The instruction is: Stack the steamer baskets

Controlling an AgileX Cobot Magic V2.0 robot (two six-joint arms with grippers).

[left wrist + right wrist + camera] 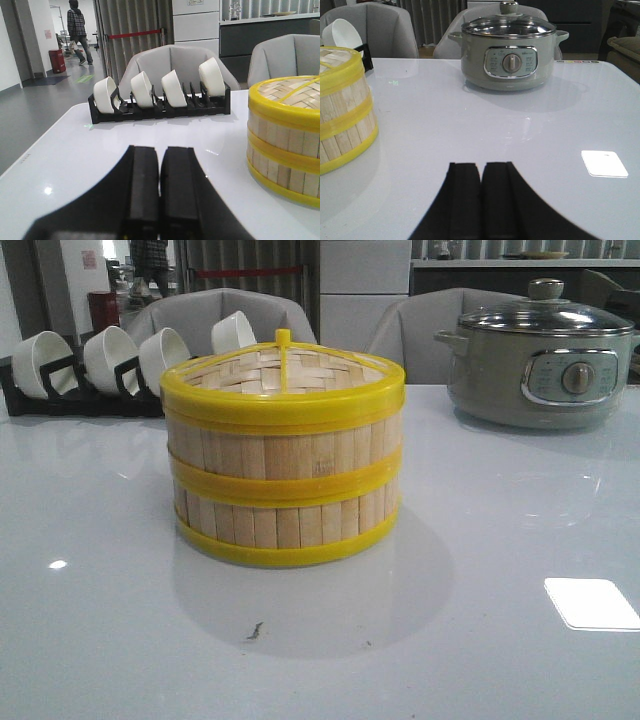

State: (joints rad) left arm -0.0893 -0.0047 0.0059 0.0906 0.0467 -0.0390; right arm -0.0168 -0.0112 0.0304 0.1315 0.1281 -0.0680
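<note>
Two steamer baskets stand one on the other at the table's middle: the upper basket (285,440) on the lower basket (285,520), pale slats with yellow rims. A woven lid (283,375) with a yellow rim and knob covers the top. The stack also shows in the left wrist view (285,140) and in the right wrist view (342,110). My left gripper (160,155) is shut and empty, low over the table, apart from the stack. My right gripper (481,167) is shut and empty on the stack's other side. Neither gripper shows in the front view.
A grey-green electric pot (540,365) with a glass lid stands at the back right. A black rack (70,390) with several white bowls (110,355) stands at the back left. Grey chairs stand behind the white table (120,620).
</note>
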